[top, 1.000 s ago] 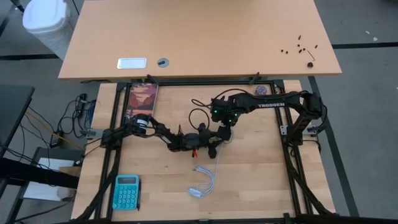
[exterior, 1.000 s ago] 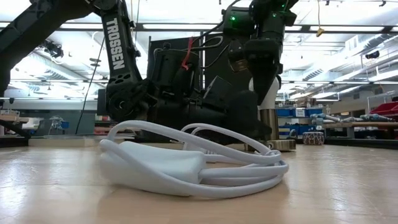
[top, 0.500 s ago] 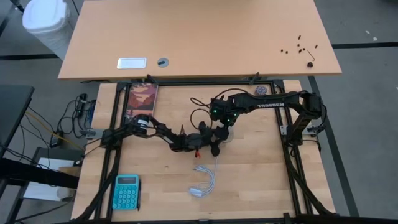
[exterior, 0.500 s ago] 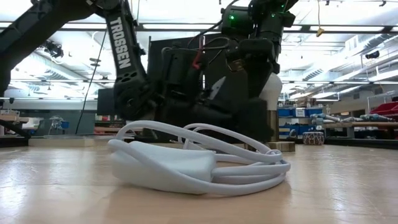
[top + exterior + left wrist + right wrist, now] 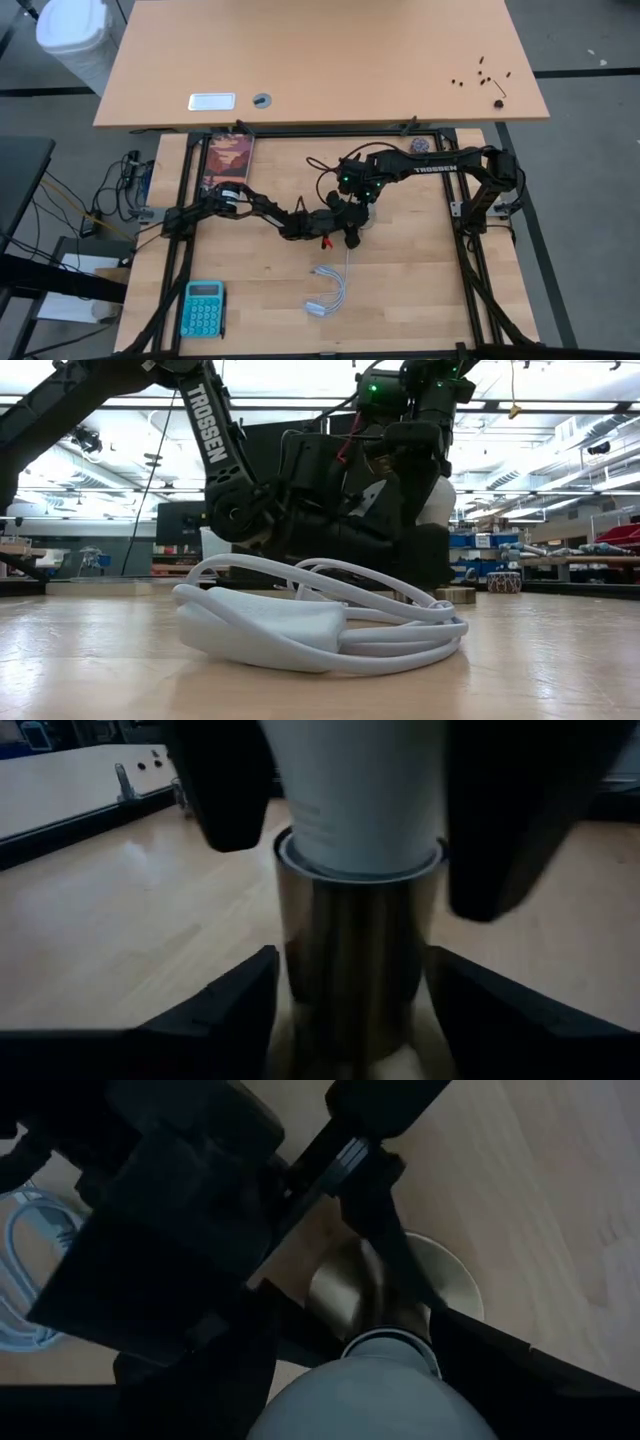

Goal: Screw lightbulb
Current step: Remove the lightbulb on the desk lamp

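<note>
The lightbulb (image 5: 360, 790) is white and stands upright in the top of a brassy metal socket (image 5: 350, 950) near the table's middle. My right gripper (image 5: 362, 203) hangs over it, pointing steeply down, shut on the bulb (image 5: 370, 1400). My left gripper (image 5: 350, 1015) lies low and nearly level, coming from the table's left. It is open, with one finger on each side of the socket's stem and a slim gap at each. In the low view the left arm hides most of the socket, and only part of the bulb (image 5: 437, 500) shows. My right gripper pinches the bulb's white body (image 5: 300, 810) between its two fingers (image 5: 225, 780), one on each side. The fingers come from above, pointing steeply down. The bulb stands upright with its lower end in the socket's rim (image 5: 300, 855).
The socket's white cord (image 5: 327, 295) lies coiled with its plug toward the near edge. A teal calculator (image 5: 203, 307) sits at the near left, a picture book (image 5: 230, 160) at the far left and a small purplish ball (image 5: 420, 146) at the far right. Dark frame rails (image 5: 185, 230) border the table.
My left gripper has gone a little toward the table's right edge, closer around the socket, has risen slightly and has rolled about its own axis. The coiled white cord has slid a little along the table. My right gripper has stayed over the bulb.
</note>
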`<state>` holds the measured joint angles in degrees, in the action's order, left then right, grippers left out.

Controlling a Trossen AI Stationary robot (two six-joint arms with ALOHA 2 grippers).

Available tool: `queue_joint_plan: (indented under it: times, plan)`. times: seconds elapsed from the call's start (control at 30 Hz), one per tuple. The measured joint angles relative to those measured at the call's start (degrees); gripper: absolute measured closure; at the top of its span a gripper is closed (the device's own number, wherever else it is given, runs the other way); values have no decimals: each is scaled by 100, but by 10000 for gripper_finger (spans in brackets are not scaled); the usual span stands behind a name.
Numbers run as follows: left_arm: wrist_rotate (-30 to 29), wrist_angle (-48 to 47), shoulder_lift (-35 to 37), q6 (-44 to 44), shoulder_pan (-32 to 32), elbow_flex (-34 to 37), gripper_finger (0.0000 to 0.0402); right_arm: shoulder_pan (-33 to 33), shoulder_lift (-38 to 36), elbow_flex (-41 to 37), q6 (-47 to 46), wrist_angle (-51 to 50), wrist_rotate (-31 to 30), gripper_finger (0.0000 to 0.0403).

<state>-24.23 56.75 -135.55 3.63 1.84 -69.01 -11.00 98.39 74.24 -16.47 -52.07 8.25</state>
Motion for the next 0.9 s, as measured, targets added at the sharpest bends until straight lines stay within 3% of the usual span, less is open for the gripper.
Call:
queue_joint_plan:
  times: [0.17, 0.3, 0.67, 0.9]
  plan:
    - [11, 6, 2, 3, 63, 0, 202, -55, 0, 0, 277, -95, 310, 134]
    - [16, 6, 7, 27, 67, -2, 228, -83, -4, 2, 265, -340, 194, 111]
    - [12, -89, 20, 283, 38, -9, 211, -50, -15, 9, -585, -688, -201, 89]
    - [11, -98, 22, 296, 40, -9, 213, -69, -15, 9, 26, -673, -127, 96]
